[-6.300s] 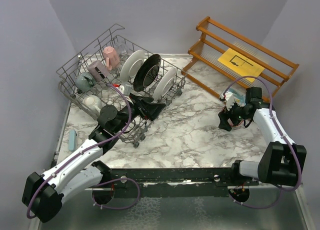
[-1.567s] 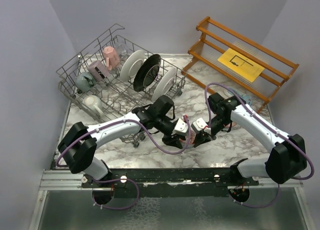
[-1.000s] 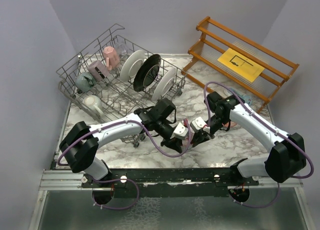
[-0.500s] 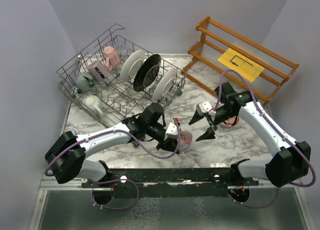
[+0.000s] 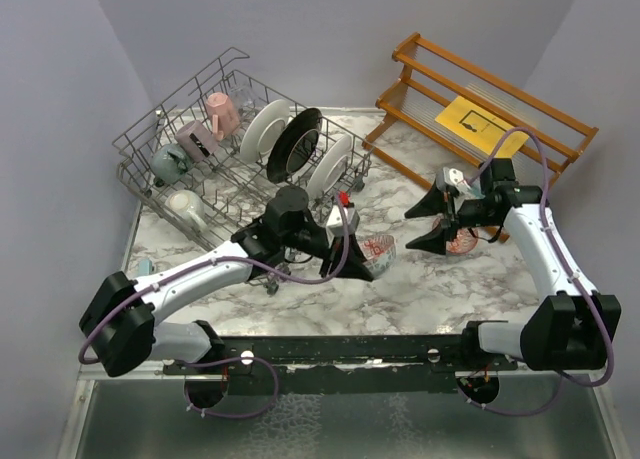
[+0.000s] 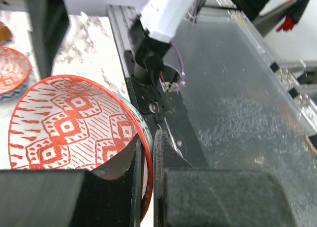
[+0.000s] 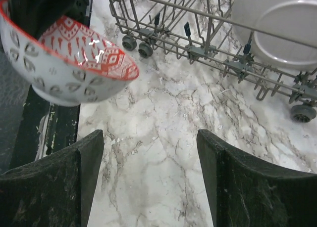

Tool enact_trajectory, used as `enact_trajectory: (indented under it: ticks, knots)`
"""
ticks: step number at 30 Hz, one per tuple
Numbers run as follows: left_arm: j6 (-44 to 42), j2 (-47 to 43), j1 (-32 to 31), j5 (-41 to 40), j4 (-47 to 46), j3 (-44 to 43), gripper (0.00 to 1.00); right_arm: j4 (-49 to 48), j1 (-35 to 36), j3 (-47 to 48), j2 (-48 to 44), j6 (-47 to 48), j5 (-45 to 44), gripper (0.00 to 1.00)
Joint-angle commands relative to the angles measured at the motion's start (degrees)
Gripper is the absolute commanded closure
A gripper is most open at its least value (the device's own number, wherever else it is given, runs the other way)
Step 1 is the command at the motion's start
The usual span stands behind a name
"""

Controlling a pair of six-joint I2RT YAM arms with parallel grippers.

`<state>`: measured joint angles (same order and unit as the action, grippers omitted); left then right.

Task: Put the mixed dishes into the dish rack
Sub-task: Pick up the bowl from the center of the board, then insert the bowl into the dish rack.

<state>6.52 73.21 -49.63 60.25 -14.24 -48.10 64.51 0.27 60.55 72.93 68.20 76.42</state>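
My left gripper (image 5: pixel 368 261) is shut on the rim of a red patterned bowl (image 5: pixel 378 247), holding it tilted above the marble table; in the left wrist view the fingers pinch the bowl (image 6: pixel 69 128) at its edge (image 6: pixel 148 158). To its right, my right gripper (image 5: pixel 415 229) is open and holds nothing, and from the right wrist the bowl (image 7: pixel 69 64) hangs at upper left, clear of the gripper (image 7: pixel 151 187). Another red and blue bowl (image 5: pixel 463 241) sits on the table below the right arm. The dish rack (image 5: pixel 150 139) holds mugs (image 5: pixel 222 109), white plates (image 5: pixel 265 129) and a black-rimmed plate (image 5: pixel 295 141).
An orange-brown wooden shelf (image 5: pixel 430 64) with a yellow sheet (image 5: pixel 480 127) stands at the back right. The rack's wheels (image 7: pixel 138 46) rest on the table in front of the right gripper. A metal rail (image 5: pixel 330 349) runs along the near edge.
The right gripper opened, let go of the bowl and drew back to the right. The left gripper took the bowl.
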Motion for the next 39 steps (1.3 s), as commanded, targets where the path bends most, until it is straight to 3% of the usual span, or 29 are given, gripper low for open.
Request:
enact_trajectory:
  ticks: [1,7,13,21,29,39]
  knots:
    - [11.3,-3.6,5.0,0.5,-11.4,-2.3,1.0,-12.7,-0.7,-3.1,-2.6,-13.0,2.6,0.25]
    - [24.2,-5.1,17.9,4.6,-16.7,-6.1,1.0,-19.3,-3.2,-5.7,-3.8,-19.1,-0.3,0.25]
    - [26.7,-5.7,29.6,7.7,-7.4,-10.0,1.0,-22.2,-3.8,-7.0,-4.8,-21.3,-2.3,0.25]
    - [28.6,-9.1,43.0,12.6,-4.1,-7.9,1.0,-22.9,-3.9,-7.3,-4.7,-21.5,-2.8,0.25]
    - [26.6,-8.0,51.3,14.7,-0.7,-1.9,1.0,-23.1,-3.9,-7.3,-4.6,-21.5,-3.2,0.25]
    - [23.2,-3.5,53.1,14.5,1.6,0.1,1.0,-23.1,-3.9,-7.4,-4.5,-21.5,-3.3,0.25]
